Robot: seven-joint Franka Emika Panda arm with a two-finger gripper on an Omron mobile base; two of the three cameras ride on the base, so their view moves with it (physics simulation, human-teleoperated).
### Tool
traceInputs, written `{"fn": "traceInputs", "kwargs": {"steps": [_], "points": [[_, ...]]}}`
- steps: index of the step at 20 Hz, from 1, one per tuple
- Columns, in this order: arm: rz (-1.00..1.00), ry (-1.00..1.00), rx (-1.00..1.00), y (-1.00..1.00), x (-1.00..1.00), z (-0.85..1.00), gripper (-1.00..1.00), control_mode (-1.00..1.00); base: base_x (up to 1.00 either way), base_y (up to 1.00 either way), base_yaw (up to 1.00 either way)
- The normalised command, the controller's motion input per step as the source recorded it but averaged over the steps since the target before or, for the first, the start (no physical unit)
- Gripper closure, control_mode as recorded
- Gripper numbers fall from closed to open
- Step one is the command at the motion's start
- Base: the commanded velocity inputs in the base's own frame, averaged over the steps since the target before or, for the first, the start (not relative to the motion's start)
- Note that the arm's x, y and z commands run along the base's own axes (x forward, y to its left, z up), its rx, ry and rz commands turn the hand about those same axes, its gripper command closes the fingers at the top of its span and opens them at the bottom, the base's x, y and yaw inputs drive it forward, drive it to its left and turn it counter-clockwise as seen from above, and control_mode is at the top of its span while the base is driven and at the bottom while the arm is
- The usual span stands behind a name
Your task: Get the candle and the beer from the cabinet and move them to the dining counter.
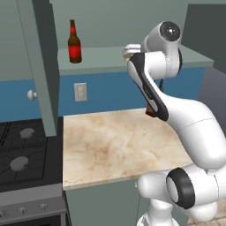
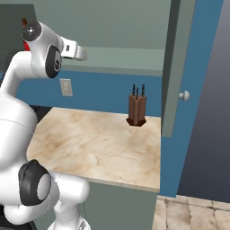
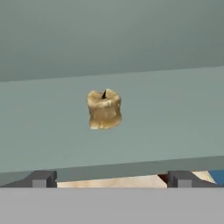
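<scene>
Hand view has the candle (image 3: 104, 110) sitting upright on the cabinet (image 3: 175, 113) shelf, dead ahead and a bit back from the front edge. My pincer (image 3: 111, 178) is spread wide, pinching nothing, tips just short of the shelf lip. Further left on that shelf stands the beer (image 1: 74, 42), well apart from the candle.
</scene>
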Motion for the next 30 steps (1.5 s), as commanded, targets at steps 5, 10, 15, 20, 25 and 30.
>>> {"fn": "traceInputs", "kwargs": {"steps": [5,10,15,20,25,30], "points": [[0.00,0.04,0.00,0.00,0.25,-0.05,-1.00,-1.00,0.00,0.00,0.00],[0.00,0.02,0.00,0.00,0.19,-0.05,-1.00,-1.00,0.00,0.00,0.00],[0.00,0.00,0.00,0.00,0.20,-0.10,-1.00,-1.00,0.00,0.00,0.00],[0.00,0.00,0.00,0.00,0.27,-0.08,-1.00,-1.00,0.00,0.00,0.00],[0.00,0.00,0.00,0.00,0.29,-0.08,-1.00,-1.00,0.00,0.00,0.00],[0.00,0.00,0.00,0.00,0.28,-0.04,-1.00,-1.00,0.00,0.00,0.00]]}}
